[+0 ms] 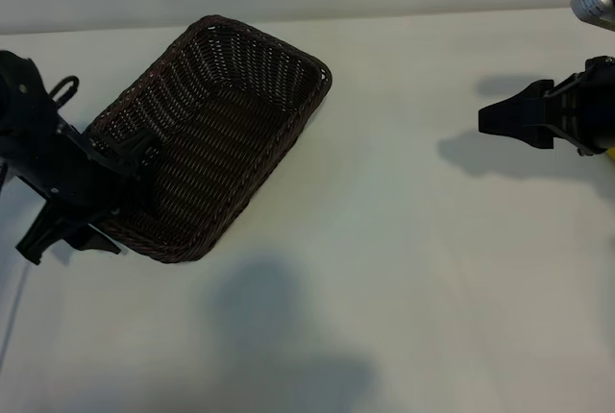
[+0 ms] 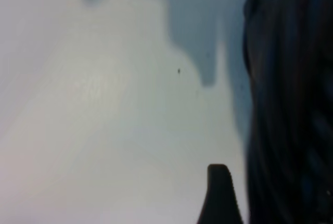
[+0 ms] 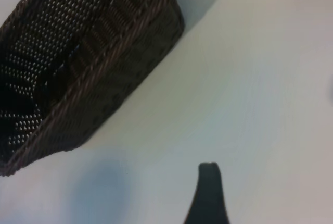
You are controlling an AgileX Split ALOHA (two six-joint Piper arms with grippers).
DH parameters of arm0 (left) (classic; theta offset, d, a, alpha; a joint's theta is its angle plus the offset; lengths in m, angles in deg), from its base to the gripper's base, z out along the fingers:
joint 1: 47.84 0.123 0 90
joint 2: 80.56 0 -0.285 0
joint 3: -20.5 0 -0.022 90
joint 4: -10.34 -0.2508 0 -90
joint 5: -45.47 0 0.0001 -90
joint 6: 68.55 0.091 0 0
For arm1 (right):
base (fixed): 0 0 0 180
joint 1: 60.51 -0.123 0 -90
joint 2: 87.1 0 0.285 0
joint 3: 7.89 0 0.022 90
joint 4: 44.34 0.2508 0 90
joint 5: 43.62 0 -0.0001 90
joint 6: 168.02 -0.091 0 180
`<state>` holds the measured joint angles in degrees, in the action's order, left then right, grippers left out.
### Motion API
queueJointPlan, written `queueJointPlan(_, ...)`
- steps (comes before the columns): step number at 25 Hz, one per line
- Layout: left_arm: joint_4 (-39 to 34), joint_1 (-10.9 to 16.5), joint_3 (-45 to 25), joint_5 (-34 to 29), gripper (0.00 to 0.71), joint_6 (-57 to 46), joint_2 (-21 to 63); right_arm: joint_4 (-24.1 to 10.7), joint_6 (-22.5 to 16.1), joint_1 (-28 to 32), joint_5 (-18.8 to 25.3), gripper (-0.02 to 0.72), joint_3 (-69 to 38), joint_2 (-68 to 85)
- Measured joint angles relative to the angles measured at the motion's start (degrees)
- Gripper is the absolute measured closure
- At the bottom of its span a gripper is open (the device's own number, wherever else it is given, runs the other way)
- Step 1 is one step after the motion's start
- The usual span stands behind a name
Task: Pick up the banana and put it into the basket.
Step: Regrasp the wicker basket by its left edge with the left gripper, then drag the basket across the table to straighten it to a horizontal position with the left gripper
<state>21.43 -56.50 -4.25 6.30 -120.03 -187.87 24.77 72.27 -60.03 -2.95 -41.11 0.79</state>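
Observation:
The dark brown wicker basket (image 1: pixel 216 134) lies slanted on the white table, left of centre, with nothing in it. The right wrist view shows the basket (image 3: pixel 93 52) farther off across the table. The banana is out of view. A sliver of yellow (image 1: pixel 609 152) shows at the right edge under the right arm; I cannot tell what it is. My left gripper (image 1: pixel 67 243) hangs open by the basket's left end, holding nothing. One of its fingers (image 2: pixel 221 198) shows beside the dark basket wall (image 2: pixel 291 104). My right gripper (image 1: pixel 486 120) stands open at the far right, pointing toward the basket, empty.
A silver cylinder (image 1: pixel 596 0) sits at the top right corner. A broad soft shadow (image 1: pixel 279 336) falls on the white table (image 1: pixel 404 269) near the front edge. The table's far edge runs just behind the basket.

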Motion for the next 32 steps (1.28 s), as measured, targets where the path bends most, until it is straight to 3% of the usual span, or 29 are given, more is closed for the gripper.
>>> queueJointPlan(5,-0.10,0.00,0.00,0.65,0.203,-0.79,-1.96,0.00,0.00,0.00,0.00,0.115,0.00,0.00)
queueJointPlan(11,0.52,0.00,0.00,1.10,0.464,-1.62,-1.89,0.00,0.00,0.00,0.00,0.115,0.00,0.00)
queueJointPlan(16,0.91,0.00,0.00,1.39,0.471,-1.33,-1.07,0.00,0.00,0.00,0.00,0.115,0.00,0.00)
queueJointPlan(19,0.91,0.00,0.00,1.98,0.539,0.26,0.74,0.00,0.00,0.00,0.00,0.115,0.00,0.00)
queueJointPlan(23,0.66,0.00,1.86,1.06,0.550,6.54,2.13,0.00,0.00,0.00,0.00,0.115,0.00,0.00)
queueJointPlan(32,-0.71,0.00,15.06,-9.89,0.553,26.06,-0.06,0.00,0.00,0.00,0.00,0.115,0.00,0.00)
